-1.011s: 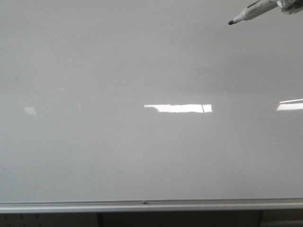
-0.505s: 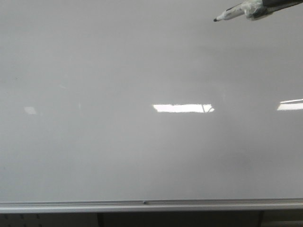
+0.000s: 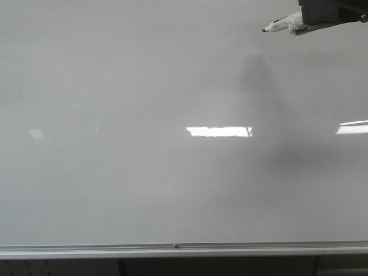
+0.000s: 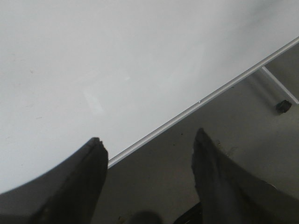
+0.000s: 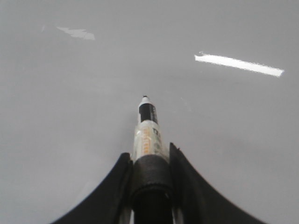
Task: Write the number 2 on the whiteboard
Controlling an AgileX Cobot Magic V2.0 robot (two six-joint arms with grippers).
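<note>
My right hand [image 5: 150,175] is pinching a marker [image 5: 147,135] between its two dark fingers, the black nib pointing at the whiteboard [image 3: 144,115]. In the front view the marker [image 3: 283,25] is entering from the upper right corner, tilted slightly nib-down, with a soft shadow lying on the board below it. I cannot tell from either view whether the nib is touching the surface or hanging just off it. My left hand [image 4: 149,179] is spread wide and holding nothing, held well back from the silver tray rail [image 3: 172,248] at the board's lower edge.

The number 2 is not on the board: no ink stroke is showing anywhere, only bright ceiling-light reflections on the glossy face. I am judging the task to be at its very start, in the approach to first contact.

To do this step well, I am aiming to bring the nib squarely onto the board with light, even pressure, then draw the hooked top, the diagonal and the flat base in 1 unbroken stroke. The main risks are pressing too hard, so that the marker slips in the grip, or lifting off mid-stroke.
</note>
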